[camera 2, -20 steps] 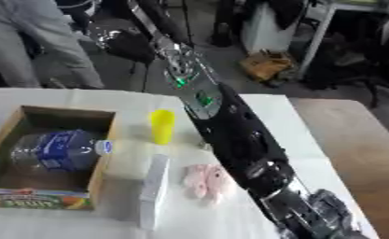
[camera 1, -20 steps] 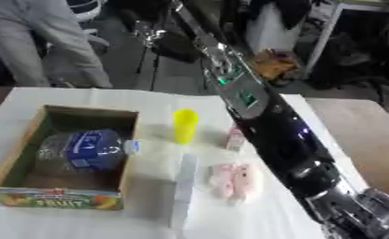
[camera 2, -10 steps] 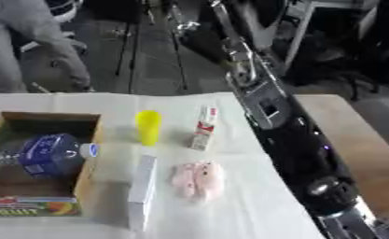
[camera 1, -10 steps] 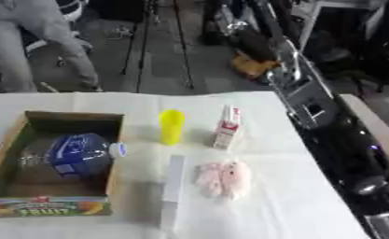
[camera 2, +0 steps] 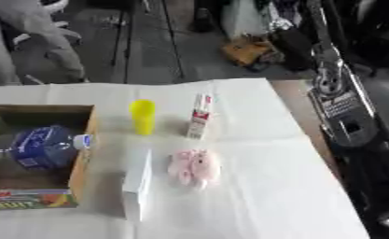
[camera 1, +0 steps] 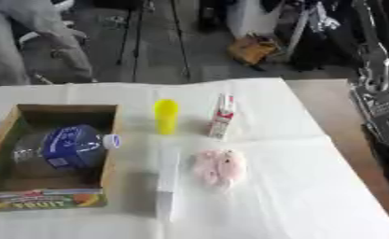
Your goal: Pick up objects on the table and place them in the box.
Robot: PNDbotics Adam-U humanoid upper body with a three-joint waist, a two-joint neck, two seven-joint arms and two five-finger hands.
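Note:
An open cardboard box point(camera 1: 44, 201) with fruit print on its front wall stands at the table's left. A clear bottle with a blue label point(camera 1: 63, 147) lies inside it. To its right a yellow cup point(camera 1: 166, 115) and a small red and white carton point(camera 1: 222, 116) stand upright. In front of them lie a pink plush toy point(camera 1: 219, 167) and a long white box point(camera 1: 168, 179). My right arm point(camera 2: 344, 116) runs down the right edge, beside the table. Only part of my right hand shows, at the upper right of both views.
A white cloth point(camera 1: 303, 196) covers the table, with bare wood along its right side point(camera 1: 336, 107). Beyond the far edge are tripod legs and a brown bag point(camera 1: 254, 46) on the floor.
My right arm has swung from above the middle of the table out to the right edge, uncovering the carton. The camera has also shifted. The things on the table lie as before.

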